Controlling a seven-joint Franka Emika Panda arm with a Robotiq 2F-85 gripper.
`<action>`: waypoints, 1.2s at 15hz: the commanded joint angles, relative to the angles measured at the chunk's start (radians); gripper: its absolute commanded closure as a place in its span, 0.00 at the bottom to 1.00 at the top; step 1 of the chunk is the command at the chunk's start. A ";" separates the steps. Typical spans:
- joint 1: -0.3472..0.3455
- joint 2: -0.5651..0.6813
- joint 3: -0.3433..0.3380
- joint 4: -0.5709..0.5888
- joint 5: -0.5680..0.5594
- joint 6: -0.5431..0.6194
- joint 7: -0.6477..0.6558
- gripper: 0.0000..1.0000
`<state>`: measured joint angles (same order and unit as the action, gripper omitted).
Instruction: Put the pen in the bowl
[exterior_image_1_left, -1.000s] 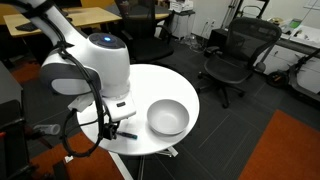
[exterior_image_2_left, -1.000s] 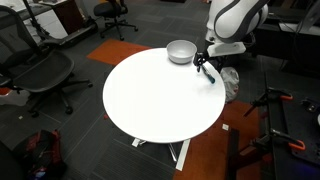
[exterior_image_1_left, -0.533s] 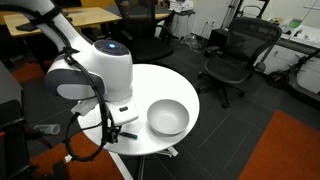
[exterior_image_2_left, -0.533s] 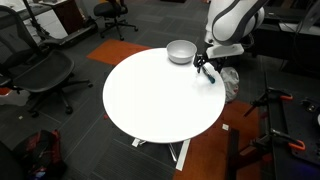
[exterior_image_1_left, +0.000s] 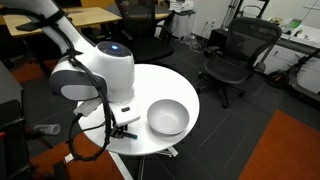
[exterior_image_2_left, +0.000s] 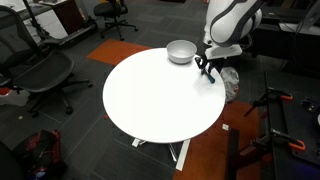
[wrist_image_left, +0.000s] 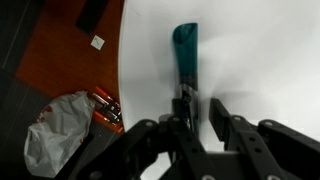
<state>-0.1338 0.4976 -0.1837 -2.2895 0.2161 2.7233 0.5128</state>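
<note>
Teal at one end and dark at the other, the pen (wrist_image_left: 185, 50) lies on the white desk (wrist_image_left: 260, 50) near its edge, at 12 o'clock from my gripper (wrist_image_left: 200, 108). Its dark end meets one finger (wrist_image_left: 183, 125). A narrow gap shows between the jaws, so I cannot tell whether they clamp it. In an exterior view, the bowl (exterior_image_2_left: 181, 51) sits at 10 o'clock.
</note>
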 joint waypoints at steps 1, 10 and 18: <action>0.022 0.009 -0.018 0.010 0.015 0.010 -0.006 0.95; 0.160 -0.153 -0.064 -0.041 -0.111 -0.106 0.042 0.95; 0.143 -0.246 -0.140 0.042 -0.307 -0.093 0.069 0.95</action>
<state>0.0394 0.2873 -0.3211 -2.2788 -0.0584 2.6489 0.5864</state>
